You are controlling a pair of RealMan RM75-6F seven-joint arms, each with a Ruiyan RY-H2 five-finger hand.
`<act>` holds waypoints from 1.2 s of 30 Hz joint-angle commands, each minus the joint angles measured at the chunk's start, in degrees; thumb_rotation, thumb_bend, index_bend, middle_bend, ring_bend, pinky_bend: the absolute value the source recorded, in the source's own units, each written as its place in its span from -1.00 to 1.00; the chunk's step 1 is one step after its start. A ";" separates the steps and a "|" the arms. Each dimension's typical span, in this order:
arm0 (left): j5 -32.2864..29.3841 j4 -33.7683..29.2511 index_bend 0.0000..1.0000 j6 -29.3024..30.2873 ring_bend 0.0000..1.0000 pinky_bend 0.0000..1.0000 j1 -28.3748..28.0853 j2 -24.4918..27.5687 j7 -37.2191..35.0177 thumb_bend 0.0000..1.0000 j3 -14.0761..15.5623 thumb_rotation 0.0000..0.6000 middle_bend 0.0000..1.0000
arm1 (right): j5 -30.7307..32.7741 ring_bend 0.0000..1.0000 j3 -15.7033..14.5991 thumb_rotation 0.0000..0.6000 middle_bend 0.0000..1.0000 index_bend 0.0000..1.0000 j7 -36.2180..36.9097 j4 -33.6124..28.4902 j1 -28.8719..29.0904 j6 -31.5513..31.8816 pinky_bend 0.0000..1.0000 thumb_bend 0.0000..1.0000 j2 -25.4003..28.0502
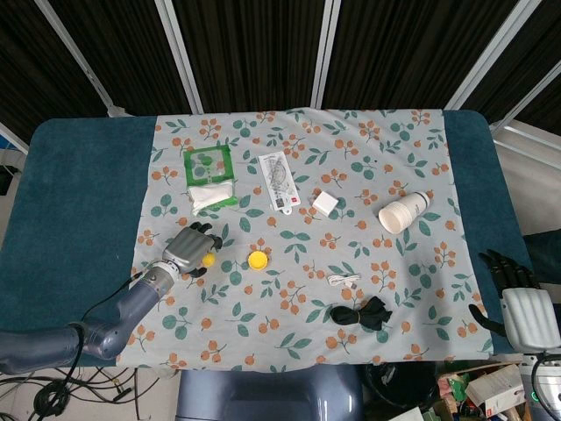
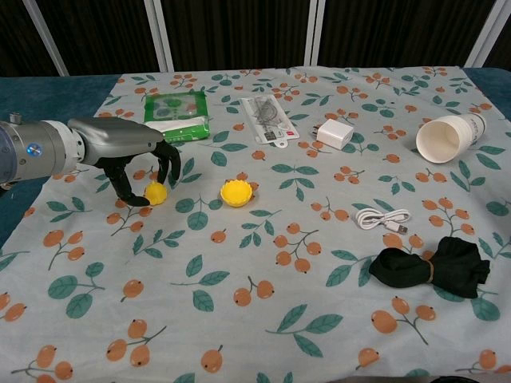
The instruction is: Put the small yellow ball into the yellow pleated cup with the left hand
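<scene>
The small yellow ball (image 2: 156, 192) lies on the floral cloth at the left, also seen as the small yellow ball (image 1: 208, 260) from the head. My left hand (image 2: 136, 159) arches over it, thumb on its left side and dark fingertips (image 2: 171, 171) against its upper right, pinching it at cloth level. The yellow pleated cup (image 2: 236, 192) stands a short way to the ball's right, clear of the hand, and shows as the yellow pleated cup (image 1: 257, 260) in the head view. My right hand (image 1: 521, 298) hangs off the table's right edge, fingers spread, holding nothing.
A green tissue pack (image 2: 177, 114) lies behind the left hand. Further right are a printed packet (image 2: 267, 120), a white charger (image 2: 334, 133), a tipped paper cup (image 2: 447, 137), a white cable (image 2: 383, 218) and a black bundle (image 2: 435, 270).
</scene>
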 commanded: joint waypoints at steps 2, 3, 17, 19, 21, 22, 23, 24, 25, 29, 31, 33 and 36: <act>-0.05 -0.13 -0.33 0.02 -0.79 -0.69 0.06 0.05 0.13 -0.46 0.00 1.00 -0.24 | -0.12 -0.73 -0.01 1.00 -0.79 -0.72 0.05 0.01 -0.03 0.12 -0.62 -0.75 -0.01; -0.07 -0.22 -0.33 0.05 -0.79 -0.69 0.08 0.08 0.20 -0.46 0.01 1.00 -0.24 | -0.15 -0.73 -0.04 1.00 -0.79 -0.72 0.08 0.01 -0.05 0.12 -0.62 -0.75 0.00; -1.05 -2.29 -0.33 0.95 -0.79 -0.69 0.13 1.23 1.64 -0.46 -0.32 1.00 -0.25 | -0.31 -0.73 -0.05 1.00 -0.79 -0.72 0.11 0.18 -0.04 0.20 -0.62 -0.75 -0.08; -1.12 -1.98 -0.33 0.69 -0.79 -0.69 0.11 1.10 1.28 -0.46 -0.49 1.00 -0.25 | -0.27 -0.73 -0.01 1.00 -0.79 -0.72 0.05 0.17 -0.06 0.26 -0.62 -0.75 -0.10; -0.98 -1.70 -0.33 0.32 -0.79 -0.69 0.08 1.04 0.94 -0.46 -0.53 1.00 -0.25 | -0.19 -0.73 -0.02 1.00 -0.79 -0.72 0.02 0.14 -0.06 0.17 -0.62 -0.75 -0.11; -0.86 -1.58 -0.33 0.24 -0.79 -0.70 0.07 1.02 0.91 -0.46 -0.50 1.00 -0.25 | -0.15 -0.73 -0.02 1.00 -0.79 -0.72 0.00 0.12 -0.05 0.12 -0.62 -0.75 -0.12; -0.66 -1.41 -0.32 0.15 -0.79 -0.69 0.05 0.97 0.85 -0.46 -0.46 1.00 -0.25 | -0.08 -0.73 -0.01 1.00 -0.79 -0.72 -0.01 0.08 -0.04 0.06 -0.62 -0.75 -0.11; -0.53 -1.32 -0.32 0.08 -0.79 -0.69 0.06 0.93 0.75 -0.46 -0.45 1.00 -0.25 | -0.05 -0.73 0.00 1.00 -0.79 -0.72 -0.03 0.07 -0.03 0.03 -0.62 -0.75 -0.11; -0.35 -1.21 -0.32 -0.01 -0.79 -0.69 0.10 0.87 0.52 -0.46 -0.47 1.00 -0.25 | -0.03 -0.73 0.00 1.00 -0.79 -0.72 -0.05 0.06 -0.02 -0.01 -0.62 -0.75 -0.11; 0.29 -0.65 -0.30 -0.41 -0.79 -0.69 0.16 0.59 -0.01 -0.46 -0.36 1.00 -0.24 | 0.08 -0.73 0.04 1.00 -0.79 -0.72 -0.09 0.02 -0.04 0.00 -0.62 -0.75 -0.09; 0.72 -0.16 -0.29 -0.60 -0.79 -0.69 0.20 0.33 -0.18 -0.46 -0.20 1.00 -0.23 | 0.12 -0.73 0.06 1.00 -0.79 -0.72 -0.06 -0.01 -0.07 0.03 -0.62 -0.75 -0.07; 1.17 0.37 -0.28 -0.63 -0.79 -0.69 0.24 0.02 -0.24 -0.46 -0.09 1.00 -0.23 | 0.08 -0.73 0.02 1.00 -0.79 -0.72 0.11 -0.06 -0.05 -0.06 -0.62 -0.76 -0.01; 1.80 1.00 -0.28 -0.69 -0.79 -0.69 0.31 -0.48 -0.66 -0.46 -0.15 1.00 -0.22 | 0.03 -0.73 -0.03 1.00 -0.79 -0.72 0.16 -0.06 -0.03 -0.14 -0.62 -0.76 0.04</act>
